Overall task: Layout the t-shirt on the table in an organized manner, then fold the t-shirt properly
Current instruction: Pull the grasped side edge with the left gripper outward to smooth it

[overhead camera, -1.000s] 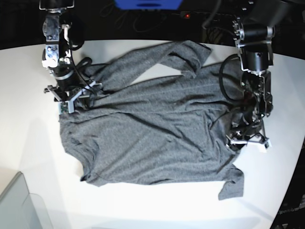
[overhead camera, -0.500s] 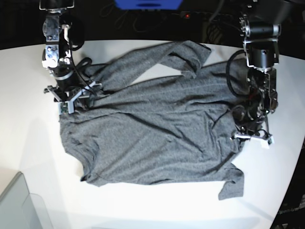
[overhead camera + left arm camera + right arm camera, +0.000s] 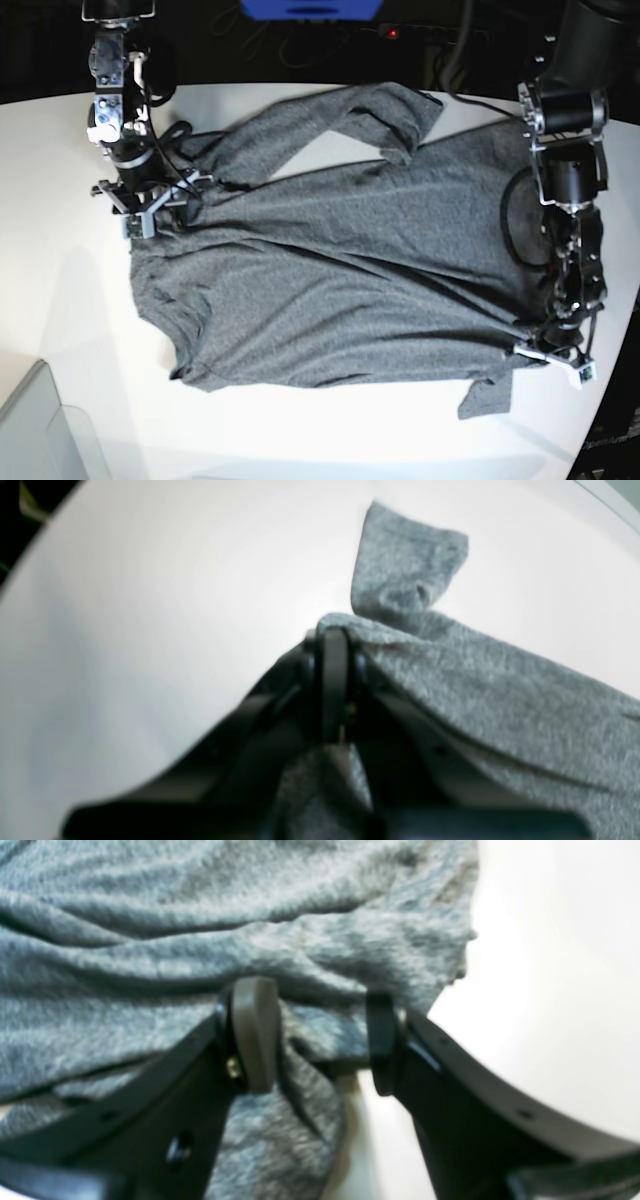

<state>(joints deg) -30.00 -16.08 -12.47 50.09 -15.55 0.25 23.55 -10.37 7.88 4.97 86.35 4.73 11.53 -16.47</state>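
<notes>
White table (image 3: 330, 430), left tool (image 3: 334, 645) clamping t-shirt (image 3: 330, 290) edge, right tool (image 3: 312, 1040) spread

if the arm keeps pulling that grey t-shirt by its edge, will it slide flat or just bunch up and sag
The t-shirt looks soft and floppy: it ridges into wrinkles by the right hand. Pulled by the left hand, shut on its edge, it would probably stretch toward the pull, with unheld parts trailing. On the glossy table it likely slides easily.

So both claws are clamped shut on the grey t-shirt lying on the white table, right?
Not quite. Only the left gripper is shut on the t-shirt. The right wrist view shows the right gripper with its jaws apart, cloth lying between them. The shirt does lie on the white table.
</notes>
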